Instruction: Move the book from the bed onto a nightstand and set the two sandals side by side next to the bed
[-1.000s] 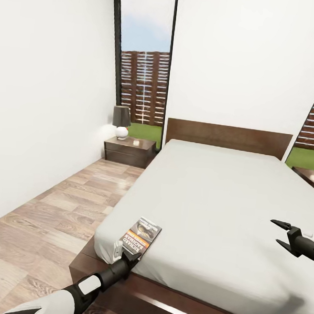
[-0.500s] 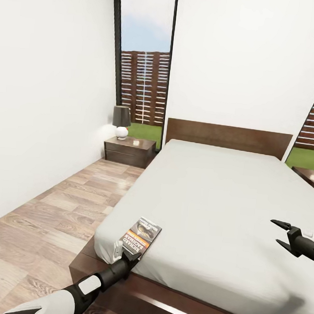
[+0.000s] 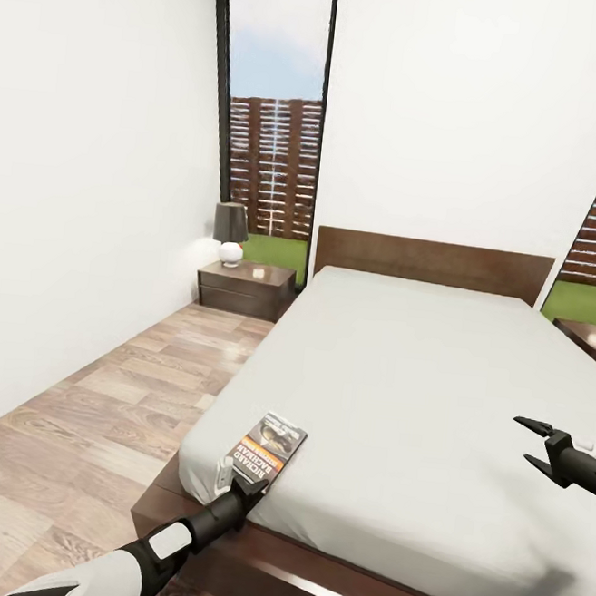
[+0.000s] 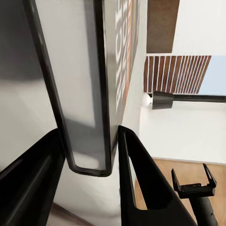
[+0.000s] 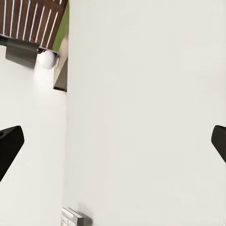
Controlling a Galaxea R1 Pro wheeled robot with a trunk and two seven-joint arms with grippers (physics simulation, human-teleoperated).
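Note:
The book [image 3: 270,447], a thin paperback with a dark cover and an orange band, is held just above the bed [image 3: 400,372] near the mattress's front-left corner. My left gripper [image 3: 239,479] is at the book's near end. In the left wrist view its black fingers [image 4: 136,160] press on both faces of the book [image 4: 87,94]. My right gripper [image 3: 521,439] hovers open over the mattress at the right, holding nothing. A nightstand [image 3: 244,286] stands left of the headboard, and a second nightstand [image 3: 595,340] is at the right edge. The sandals are out of view.
A dark-shaded lamp [image 3: 231,230] with a white round base stands on the left nightstand. A strip of wood-plank floor [image 3: 96,406] runs between the bed and the white left wall. The dark wooden bed frame [image 3: 307,581] sticks out below the mattress in front of me.
The book and both grippers stay where they were. Only the view has shifted very slightly.

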